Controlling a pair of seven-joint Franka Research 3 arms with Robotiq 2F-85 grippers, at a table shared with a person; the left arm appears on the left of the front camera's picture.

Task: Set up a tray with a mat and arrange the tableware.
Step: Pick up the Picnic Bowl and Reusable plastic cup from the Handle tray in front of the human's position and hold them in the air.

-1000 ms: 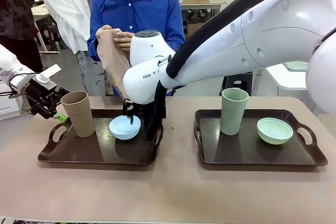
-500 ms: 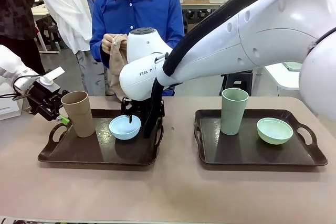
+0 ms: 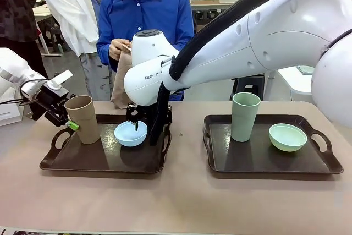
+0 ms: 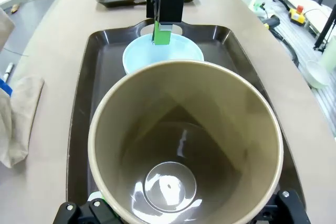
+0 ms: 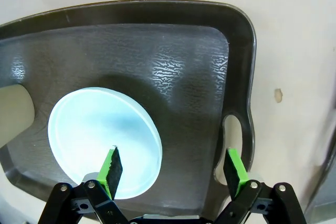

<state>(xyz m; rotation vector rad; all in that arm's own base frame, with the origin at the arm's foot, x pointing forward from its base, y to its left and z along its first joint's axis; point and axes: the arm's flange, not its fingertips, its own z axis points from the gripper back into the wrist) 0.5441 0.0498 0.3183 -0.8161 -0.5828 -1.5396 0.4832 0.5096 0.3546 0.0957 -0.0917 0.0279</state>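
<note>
Beige worktop [image 3: 181,202], left tray [image 3: 104,159]: both claws spread, nothing gripped yet.
Mid-tray, the right claw [image 5: 173,171] straddles the blue bowl [image 5: 100,129] rim; the left claw [image 3: 63,118] faces the tan cup [image 3: 82,119] at the tray's left end. A skewed pinch could tip either.

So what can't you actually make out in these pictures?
Left wrist view: the tan cup covers the fingers of the left gripper, so contact is unclear.
Front view: the right arm hides part of the person's cloth and the left tray's far right corner.
Right wrist view: the tan cup is cut off by the left edge.
</note>
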